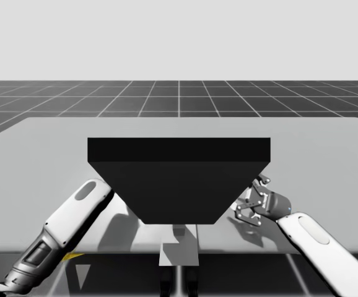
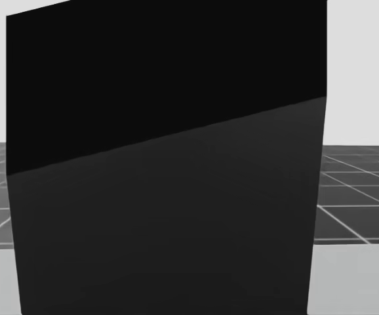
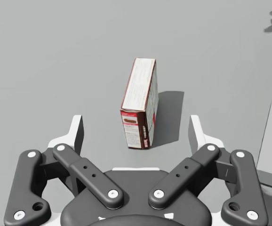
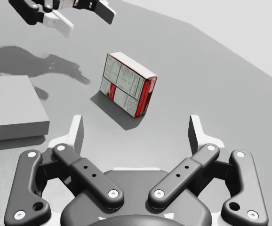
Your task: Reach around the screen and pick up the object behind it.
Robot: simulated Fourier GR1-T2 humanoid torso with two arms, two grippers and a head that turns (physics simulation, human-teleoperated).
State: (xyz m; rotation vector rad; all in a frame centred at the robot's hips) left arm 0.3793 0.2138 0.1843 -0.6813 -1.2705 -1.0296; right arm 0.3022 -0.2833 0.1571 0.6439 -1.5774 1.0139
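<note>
The reach around the black flat screen point(image 1: 179, 179) looks done on both sides, as I judge it. My left gripper point(image 3: 136, 134) faces the white cardboard box with red edges point(image 3: 138, 101), which stands upright on the grey surface point(image 1: 327, 154) behind the screen. The box is just ahead of the gap between that gripper's fingers and touches neither. The left gripper is spread wide and empty; my right gripper point(image 4: 136, 134) is likewise released, with the box further ahead of it. Closing on the box and lifting it are left (the left looks better lined up). Bare surface lies all round the box, and a low grey slab point(image 4: 11, 106) sits off to one side. My forearms pass close to the screen's slanted edges, so a lift should go clear of those.
</note>
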